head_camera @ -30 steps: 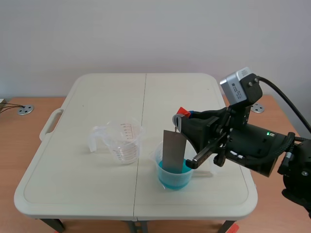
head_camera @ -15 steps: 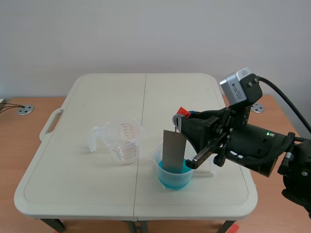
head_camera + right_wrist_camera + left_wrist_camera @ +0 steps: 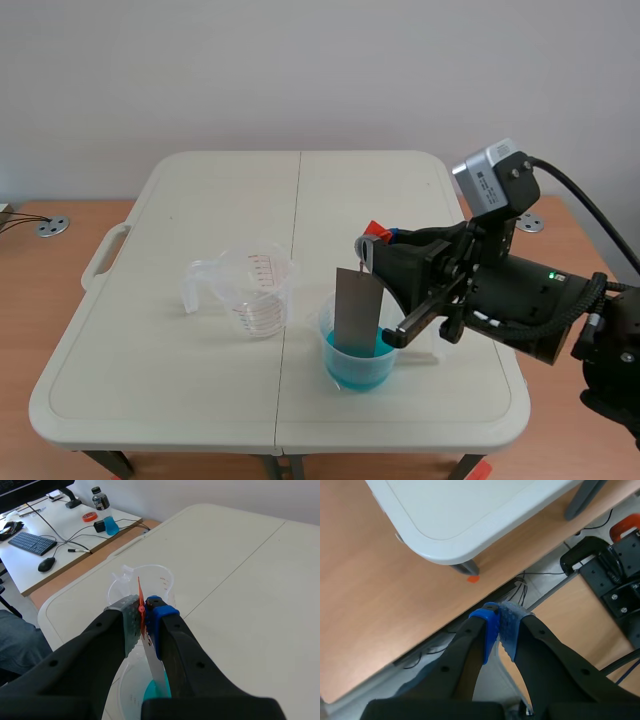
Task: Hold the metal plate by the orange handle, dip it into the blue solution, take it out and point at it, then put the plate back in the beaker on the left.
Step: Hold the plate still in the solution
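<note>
My right gripper (image 3: 374, 238) (image 3: 143, 612) is shut on the orange handle (image 3: 376, 228) (image 3: 140, 600) of the metal plate (image 3: 357, 310) (image 3: 155, 669). The plate hangs upright with its lower end in the blue solution (image 3: 357, 362) (image 3: 152, 690) inside a clear beaker (image 3: 355, 345) near the table's front. An empty clear beaker (image 3: 256, 290) (image 3: 142, 582) with red marks stands to the left of it. My left gripper (image 3: 499, 625) is shut on nothing, off the table, by the edge of the wooden desk beside a table corner (image 3: 445, 545); it does not appear in the scene view.
The white folding table (image 3: 200, 200) has a carry handle (image 3: 105, 252) at its left edge. In the right wrist view a desk with a keyboard (image 3: 31, 543), mouse and bottle (image 3: 102, 510) lies beyond the table. Clamps and cables (image 3: 605, 565) sit near the left gripper.
</note>
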Motion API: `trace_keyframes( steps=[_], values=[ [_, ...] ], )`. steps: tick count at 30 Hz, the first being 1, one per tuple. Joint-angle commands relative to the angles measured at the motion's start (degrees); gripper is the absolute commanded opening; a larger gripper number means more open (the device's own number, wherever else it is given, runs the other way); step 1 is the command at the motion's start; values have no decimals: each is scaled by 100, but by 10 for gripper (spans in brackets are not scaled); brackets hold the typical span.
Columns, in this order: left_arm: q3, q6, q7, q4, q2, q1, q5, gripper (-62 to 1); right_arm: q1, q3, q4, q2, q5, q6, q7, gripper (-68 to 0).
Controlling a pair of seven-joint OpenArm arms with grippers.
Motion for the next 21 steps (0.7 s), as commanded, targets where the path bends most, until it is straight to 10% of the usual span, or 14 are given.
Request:
trace_keyframes(
  steps=[1, 21],
  values=[
    [7, -4, -125, 28, -4, 2, -37, -591, 35, 4, -7, 33, -48, 68, -44, -660],
    [7, -4, -116, 2, -4, 2, -37, -590, -85, 146, 437, 63, -44, 68, -33, -660]
  ],
)
